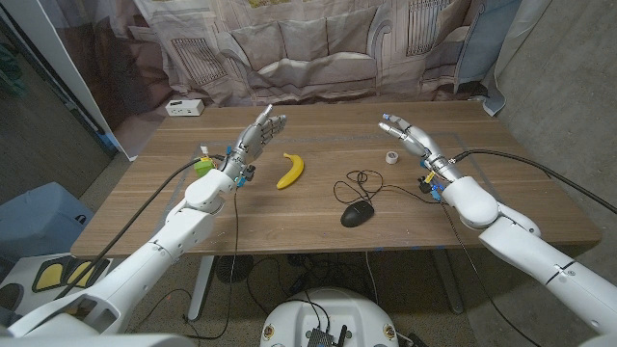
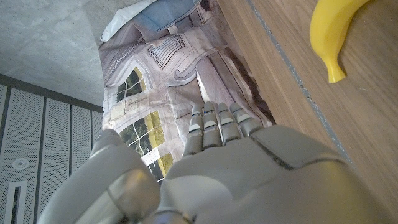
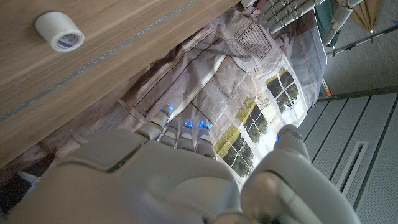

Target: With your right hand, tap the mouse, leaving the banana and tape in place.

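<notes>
- A wooden desk (image 1: 318, 207) spans the middle of the head view, with a printed curtain (image 1: 289, 43) of sofas and windows hanging behind its far edge.
- The robot's left hand (image 1: 258, 135) is raised above the desk at centre-left of the head frame, fingers apart and stretched toward the curtain, holding nothing; the left wrist view shows its palm (image 2: 249, 180) with the fingers (image 2: 214, 121) extended.
- The right hand (image 1: 405, 133) hovers at upper right of centre, fingers spread and empty, well apart from the mouse; it appears too in the right wrist view (image 3: 161, 180).
- A banana (image 1: 290, 171) lies just left of centre, its long axis running from lower left to upper right, near the left hand; its tip shows in the left wrist view (image 2: 329, 37).
- The black mouse (image 1: 357, 213) sits just below centre, its long axis tilted toward the upper right, with a thin cable (image 1: 362, 181) looping off behind it.
- A small roll of white tape (image 1: 392, 156) rests just beside the right hand, lying on its side in the right wrist view (image 3: 59, 31).
- A white box (image 1: 184, 107) sits at the desk's upper-left corner.
</notes>
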Controlling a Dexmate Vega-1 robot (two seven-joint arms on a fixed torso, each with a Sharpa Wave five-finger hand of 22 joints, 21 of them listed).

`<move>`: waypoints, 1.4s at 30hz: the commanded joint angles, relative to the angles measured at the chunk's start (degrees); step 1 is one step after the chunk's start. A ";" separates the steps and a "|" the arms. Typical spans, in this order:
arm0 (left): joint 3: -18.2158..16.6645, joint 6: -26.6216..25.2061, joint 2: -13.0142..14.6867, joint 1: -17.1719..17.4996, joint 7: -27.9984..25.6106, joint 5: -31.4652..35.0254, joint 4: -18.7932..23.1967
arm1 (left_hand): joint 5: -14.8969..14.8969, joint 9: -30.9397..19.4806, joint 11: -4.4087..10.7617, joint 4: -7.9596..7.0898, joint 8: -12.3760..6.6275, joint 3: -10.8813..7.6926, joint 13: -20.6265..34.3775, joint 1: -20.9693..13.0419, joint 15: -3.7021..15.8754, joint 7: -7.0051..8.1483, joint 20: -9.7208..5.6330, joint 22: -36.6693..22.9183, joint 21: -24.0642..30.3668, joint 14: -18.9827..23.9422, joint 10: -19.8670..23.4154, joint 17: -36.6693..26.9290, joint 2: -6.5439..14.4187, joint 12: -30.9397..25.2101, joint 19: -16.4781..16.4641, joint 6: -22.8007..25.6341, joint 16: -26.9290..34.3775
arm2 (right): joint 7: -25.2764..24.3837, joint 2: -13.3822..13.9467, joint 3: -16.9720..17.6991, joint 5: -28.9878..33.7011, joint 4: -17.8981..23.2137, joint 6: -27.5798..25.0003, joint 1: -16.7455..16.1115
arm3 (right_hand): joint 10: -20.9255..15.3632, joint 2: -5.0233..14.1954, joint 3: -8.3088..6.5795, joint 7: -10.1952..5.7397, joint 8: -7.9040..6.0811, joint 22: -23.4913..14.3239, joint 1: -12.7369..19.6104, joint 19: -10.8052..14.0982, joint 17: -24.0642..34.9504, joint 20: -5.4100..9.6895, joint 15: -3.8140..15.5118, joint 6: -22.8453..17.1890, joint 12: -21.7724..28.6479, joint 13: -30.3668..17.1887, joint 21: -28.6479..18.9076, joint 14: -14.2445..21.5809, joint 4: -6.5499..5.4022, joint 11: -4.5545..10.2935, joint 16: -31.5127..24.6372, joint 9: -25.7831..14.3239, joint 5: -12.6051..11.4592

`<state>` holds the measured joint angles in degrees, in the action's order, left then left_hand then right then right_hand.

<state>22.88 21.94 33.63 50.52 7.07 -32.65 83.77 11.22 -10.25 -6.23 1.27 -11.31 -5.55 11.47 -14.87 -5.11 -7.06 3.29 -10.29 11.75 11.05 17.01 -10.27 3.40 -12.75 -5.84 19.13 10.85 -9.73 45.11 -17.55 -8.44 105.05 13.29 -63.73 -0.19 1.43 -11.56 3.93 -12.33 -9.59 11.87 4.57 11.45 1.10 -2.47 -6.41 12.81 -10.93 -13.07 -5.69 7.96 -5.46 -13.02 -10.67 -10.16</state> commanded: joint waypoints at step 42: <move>-1.31 -2.40 2.04 1.51 0.35 -2.26 1.94 | -0.05 -0.16 0.14 0.64 0.48 0.03 0.10 -0.20 0.05 0.08 0.40 -0.05 -0.32 0.24 -0.13 -0.07 0.42 0.33 0.62 -0.21 -0.08 | 18.78 -9.26 -1.26 -29.14 -20.71 8.47 9.96 | -2.14 -0.73 0.29 1.58 0.89 -0.06 1.60 5.54 -0.07 0.06 -0.96 0.29 -0.39 -0.13 0.10 2.61 0.42 -1.84 0.16 -0.05 -0.42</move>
<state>22.13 21.99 34.60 51.18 9.72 -35.21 83.90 11.24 -10.25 -6.03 1.50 -11.01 -5.31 11.48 -14.87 -5.11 -7.06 3.57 -10.23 11.75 11.05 17.20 -10.27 3.40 -12.74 -5.55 19.13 10.85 4.38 37.56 -18.71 -31.62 89.28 21.21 -55.65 -1.96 1.07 -11.35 5.33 -11.22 -9.60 13.00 9.15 11.18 1.32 -3.07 -5.63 12.47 -10.94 -13.08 -3.57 8.17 -6.55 -12.90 -10.67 -10.16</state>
